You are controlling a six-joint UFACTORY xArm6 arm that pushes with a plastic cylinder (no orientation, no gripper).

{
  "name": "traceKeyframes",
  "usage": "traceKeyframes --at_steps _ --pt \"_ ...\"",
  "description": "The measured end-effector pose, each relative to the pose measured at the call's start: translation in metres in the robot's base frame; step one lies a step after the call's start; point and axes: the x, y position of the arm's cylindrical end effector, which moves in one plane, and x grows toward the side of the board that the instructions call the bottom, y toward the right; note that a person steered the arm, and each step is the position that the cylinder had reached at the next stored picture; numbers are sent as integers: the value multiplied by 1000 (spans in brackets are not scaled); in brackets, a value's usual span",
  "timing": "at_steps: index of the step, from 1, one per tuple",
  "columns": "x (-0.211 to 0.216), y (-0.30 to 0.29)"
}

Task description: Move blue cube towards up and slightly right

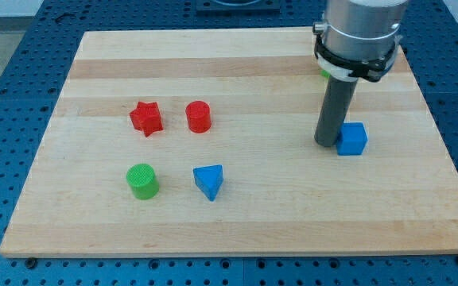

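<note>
The blue cube [353,138] sits on the wooden board [237,214] at the view's right. My tip [326,144] rests on the board right against the cube's left side, touching or nearly so. The dark rod rises from there to the grey arm head at the view's top right.
A red star block [145,117] and a red cylinder [199,117] sit at left centre. A green cylinder [142,180] and a blue triangular block [209,181] lie below them. A small green piece [324,73] peeks out behind the arm head. Blue perforated table surrounds the board.
</note>
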Motion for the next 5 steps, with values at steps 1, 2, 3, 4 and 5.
traceKeyframes --at_steps 1,2,3,4,5 --pt "3 -6" --pt "44 -21" --pt "60 5" --pt "49 40" --pt "30 38"
